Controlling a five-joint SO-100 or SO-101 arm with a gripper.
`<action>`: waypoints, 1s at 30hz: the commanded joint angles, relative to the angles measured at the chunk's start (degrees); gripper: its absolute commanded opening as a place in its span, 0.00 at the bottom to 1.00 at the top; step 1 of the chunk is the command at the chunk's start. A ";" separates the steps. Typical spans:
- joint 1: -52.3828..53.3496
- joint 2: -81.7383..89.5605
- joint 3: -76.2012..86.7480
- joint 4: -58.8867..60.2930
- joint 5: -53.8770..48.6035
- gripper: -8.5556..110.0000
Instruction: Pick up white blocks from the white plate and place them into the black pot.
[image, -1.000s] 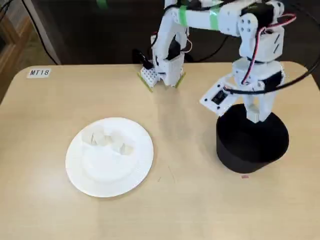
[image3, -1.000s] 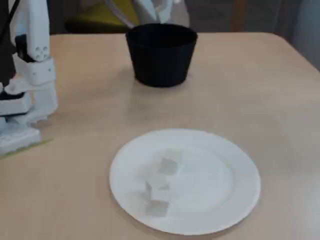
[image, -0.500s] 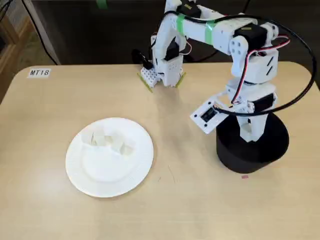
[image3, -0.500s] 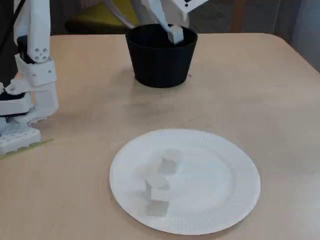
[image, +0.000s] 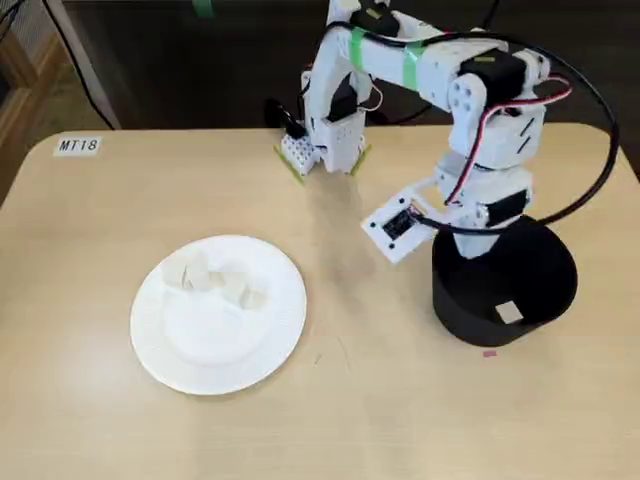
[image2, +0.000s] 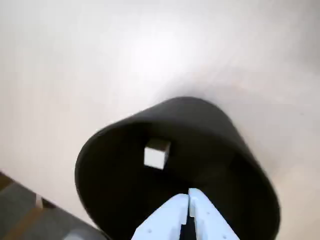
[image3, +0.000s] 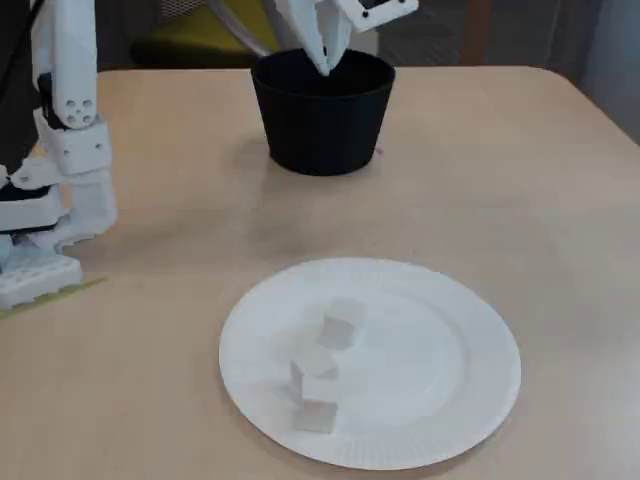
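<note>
Fingers of your gripper were pressed together, empty, over the black pot holding one white block; a few blocks remained on the white plate.

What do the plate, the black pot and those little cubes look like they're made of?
The plate looks like paper: matte white, with a ribbed rim. The pot is matte black and straight-walled, with no shine; plastic or stiff card, hard to tell which. The cubes are plain, off-white and dull with crisp edges, maybe foam, wood or plastic. One cube lies inside the pot.
</note>
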 joint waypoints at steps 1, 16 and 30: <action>10.63 20.92 11.95 -2.72 0.88 0.05; 42.80 36.91 45.62 -11.87 -8.88 0.05; 52.12 17.40 42.63 -16.88 -14.85 0.20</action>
